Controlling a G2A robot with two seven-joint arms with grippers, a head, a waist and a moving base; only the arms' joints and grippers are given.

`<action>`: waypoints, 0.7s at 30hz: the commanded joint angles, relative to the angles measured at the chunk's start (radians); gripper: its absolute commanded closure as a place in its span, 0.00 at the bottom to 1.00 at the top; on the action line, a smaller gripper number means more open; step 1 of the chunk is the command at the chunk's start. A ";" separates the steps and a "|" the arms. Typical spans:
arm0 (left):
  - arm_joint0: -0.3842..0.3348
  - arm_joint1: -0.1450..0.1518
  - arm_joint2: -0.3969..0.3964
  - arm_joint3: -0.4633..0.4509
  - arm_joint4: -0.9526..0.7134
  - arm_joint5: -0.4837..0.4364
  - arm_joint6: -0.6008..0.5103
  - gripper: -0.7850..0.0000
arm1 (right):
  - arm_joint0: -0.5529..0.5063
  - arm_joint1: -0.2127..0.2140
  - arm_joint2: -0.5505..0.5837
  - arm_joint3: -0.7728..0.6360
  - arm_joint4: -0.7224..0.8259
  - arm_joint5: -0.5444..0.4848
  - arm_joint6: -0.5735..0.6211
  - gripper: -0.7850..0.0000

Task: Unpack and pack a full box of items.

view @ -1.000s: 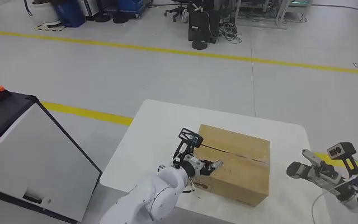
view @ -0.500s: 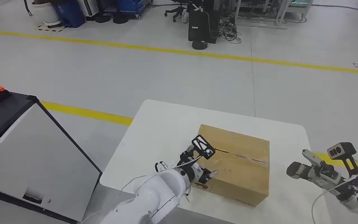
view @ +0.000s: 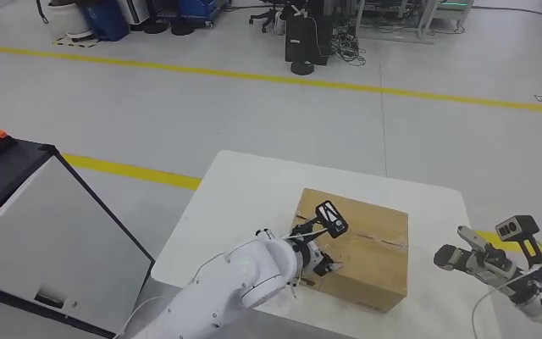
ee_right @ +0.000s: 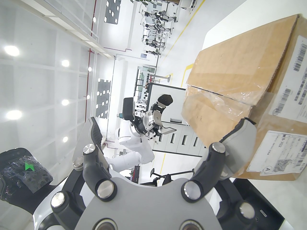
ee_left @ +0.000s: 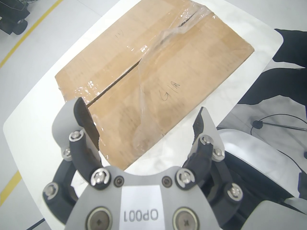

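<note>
The left gripper (ee_left: 140, 111) hangs with its jaws spread wide and nothing between them. Its two metal fingers (ee_left: 62, 120) are curved and faced with black rubbery pads. Below and ahead of the gap lies the brown corrugated cardboard box (ee_left: 168, 56), flat-topped, rectangular and closed, resting on the smooth white table with rounded corners (ee_left: 43, 92). The two top flaps meet in a dark straight seam (ee_left: 112, 86), and the seam's near end sits just beside the tip of one finger. The other finger is past the box's long edge, over the bare tabletop. A strip of clear glossy packing tape (ee_left: 168, 31) runs along the seam's far part, crinkled and puckered. From there it lifts off the cardboard and curls across the nearer flap toward the open jaws, ending in a loose rounded fold near the box's edge. Shiny scraps of the same tape cling beside the seam close to the padded finger. The right gripper (ee_right: 168, 122) is also spread and holds nothing. The box stands ahead of it, apart from both fingertips, its end face turned toward the jaws. That face shows a wrinkled film of tape over the seam end and a torn, wavy flap edge. Flat white paper labels (ee_right: 280, 154) are stuck to the same end face, beyond one grey fingertip.
</note>
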 commanded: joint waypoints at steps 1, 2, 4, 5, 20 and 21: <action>-0.022 -0.006 0.002 0.023 -0.040 0.004 -0.025 0.00 | 0.000 0.000 0.000 0.000 0.000 0.000 0.000 0.00; -0.032 -0.009 0.009 0.032 -0.044 0.000 -0.046 0.00 | 0.000 0.000 0.000 0.000 0.000 0.000 0.000 0.00; -0.044 -0.013 0.018 0.042 -0.052 -0.002 -0.065 0.00 | 0.000 0.000 0.000 0.000 0.000 0.000 0.000 0.00; -0.046 -0.015 0.021 0.047 -0.064 -0.004 -0.072 0.00 | 0.000 0.000 0.000 0.000 0.000 0.000 0.000 0.00; -0.021 -0.014 0.002 0.058 -0.035 0.033 -0.114 0.17 | 0.000 0.000 0.000 0.000 0.000 0.000 0.000 0.00; -0.020 -0.014 0.001 0.058 -0.035 0.032 -0.115 0.16 | 0.000 0.000 0.000 0.000 0.000 0.000 0.000 0.00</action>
